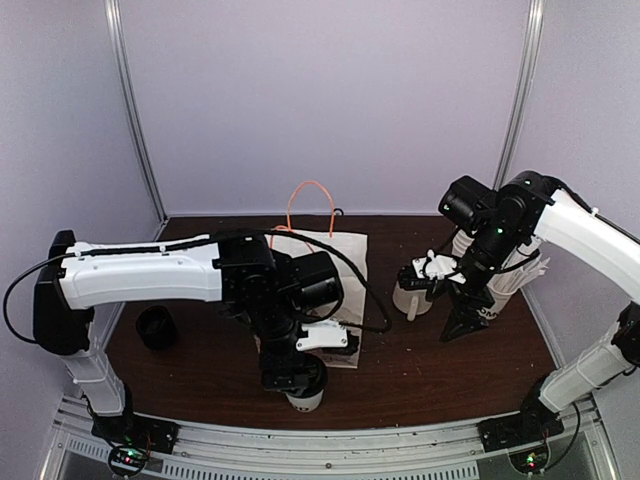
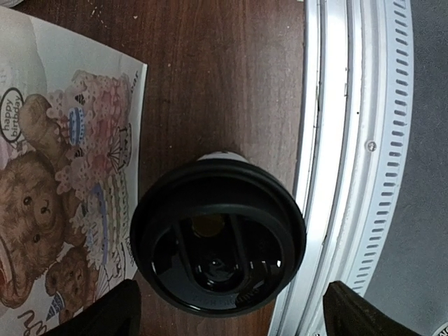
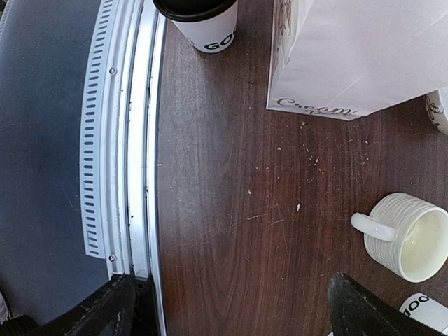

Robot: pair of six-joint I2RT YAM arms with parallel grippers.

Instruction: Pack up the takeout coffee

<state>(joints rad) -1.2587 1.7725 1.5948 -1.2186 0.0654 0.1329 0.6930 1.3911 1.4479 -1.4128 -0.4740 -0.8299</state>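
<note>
One takeout coffee cup [image 1: 306,400] stands at the table's front edge, white with a black lid [image 2: 217,238]. My left gripper [image 1: 296,378] hangs right above it, open, with a finger [image 2: 105,311] on each side of the lid and not touching it. The same cup shows in the right wrist view [image 3: 201,21]. A second lettered cup [image 1: 492,302] stands at the right, partly behind my right gripper [image 1: 462,325], and shows at that view's corner [image 3: 427,311]. The right gripper [image 3: 234,315] is open and empty above bare table.
A paper bag [image 1: 325,262] with orange handles and a teddy-bear print [image 2: 56,175] stands upright mid-table; its base shows in the right wrist view [image 3: 350,56]. A white handled mug [image 1: 412,296] [image 3: 409,234] stands left of the right gripper. A black round object [image 1: 155,328] sits at left. The metal rail [image 2: 329,140] runs beside the front cup.
</note>
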